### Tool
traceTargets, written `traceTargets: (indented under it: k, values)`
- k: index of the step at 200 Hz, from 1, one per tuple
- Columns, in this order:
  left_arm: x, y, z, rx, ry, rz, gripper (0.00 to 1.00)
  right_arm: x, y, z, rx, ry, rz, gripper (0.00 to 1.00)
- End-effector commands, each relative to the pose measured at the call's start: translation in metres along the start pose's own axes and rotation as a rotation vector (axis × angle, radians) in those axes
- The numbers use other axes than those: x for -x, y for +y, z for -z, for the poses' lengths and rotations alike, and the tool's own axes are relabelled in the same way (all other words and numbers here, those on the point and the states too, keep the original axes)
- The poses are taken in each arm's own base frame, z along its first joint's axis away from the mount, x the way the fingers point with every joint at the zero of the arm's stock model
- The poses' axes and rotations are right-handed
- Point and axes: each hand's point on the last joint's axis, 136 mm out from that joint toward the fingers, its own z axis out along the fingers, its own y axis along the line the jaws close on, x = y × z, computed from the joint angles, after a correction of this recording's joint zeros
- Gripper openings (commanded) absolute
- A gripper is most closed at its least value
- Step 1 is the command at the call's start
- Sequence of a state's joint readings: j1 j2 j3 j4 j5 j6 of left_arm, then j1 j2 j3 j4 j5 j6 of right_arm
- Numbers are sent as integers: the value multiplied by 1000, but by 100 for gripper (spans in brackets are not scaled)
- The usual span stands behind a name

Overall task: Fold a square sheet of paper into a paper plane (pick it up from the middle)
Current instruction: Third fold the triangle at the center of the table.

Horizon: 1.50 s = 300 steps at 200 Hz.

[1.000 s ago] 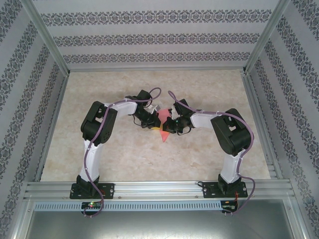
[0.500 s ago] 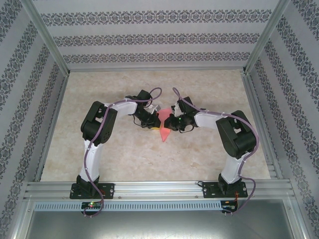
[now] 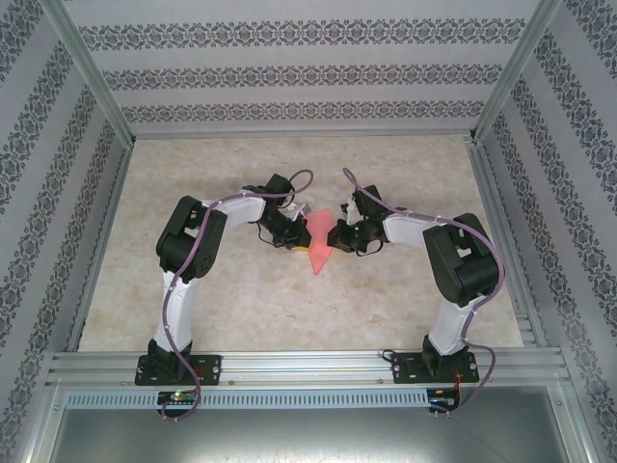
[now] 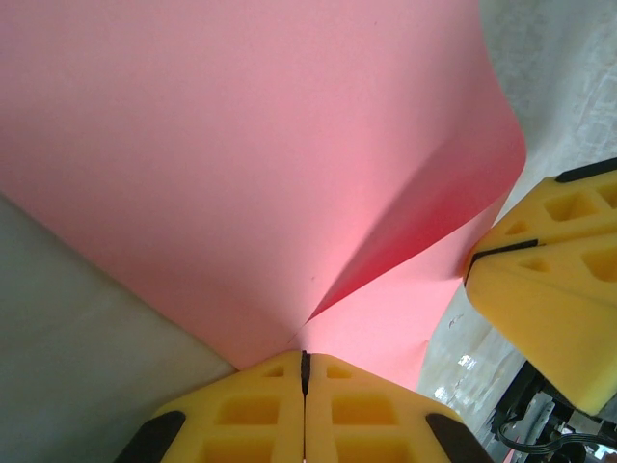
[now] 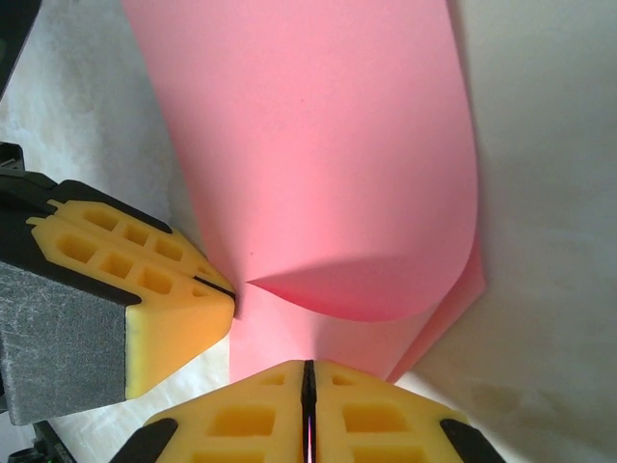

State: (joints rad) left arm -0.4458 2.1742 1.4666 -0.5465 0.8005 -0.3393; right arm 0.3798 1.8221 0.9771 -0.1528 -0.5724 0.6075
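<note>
we see the left hand [image 4: 305, 359] and right hand [image 5: 308, 365] both clenched on the pink-red square paper sheet [image 4: 241, 164]. it bows mid-frame.

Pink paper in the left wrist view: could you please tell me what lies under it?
Beside the pink paper, marbled table shows, and a lower paper layer peeks out near the left gripper. The table directly beneath is covered.
</note>
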Motion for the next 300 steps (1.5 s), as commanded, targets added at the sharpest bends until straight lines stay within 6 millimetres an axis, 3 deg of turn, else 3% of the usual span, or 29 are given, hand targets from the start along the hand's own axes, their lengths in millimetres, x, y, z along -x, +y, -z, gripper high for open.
traceTargets:
  k: [1,80,176,233,300]
  values:
    - [-15,24,-10,96,55,34,8,10,0,3,-4,-16,21,11]
    - [-17,27,-12,105,63,35,8,9,-14,-10,-37,18,9,10]
    - [-12,18,-9,76,52,29,9,6,-25,-19,-62,45,-9,11]
    - [4,-14,10,12,-15,-2,10,-5,-38,-23,-111,89,-34,10]
    - [14,-50,38,-25,-92,-45,14,-13,-37,-25,-118,111,-32,9]
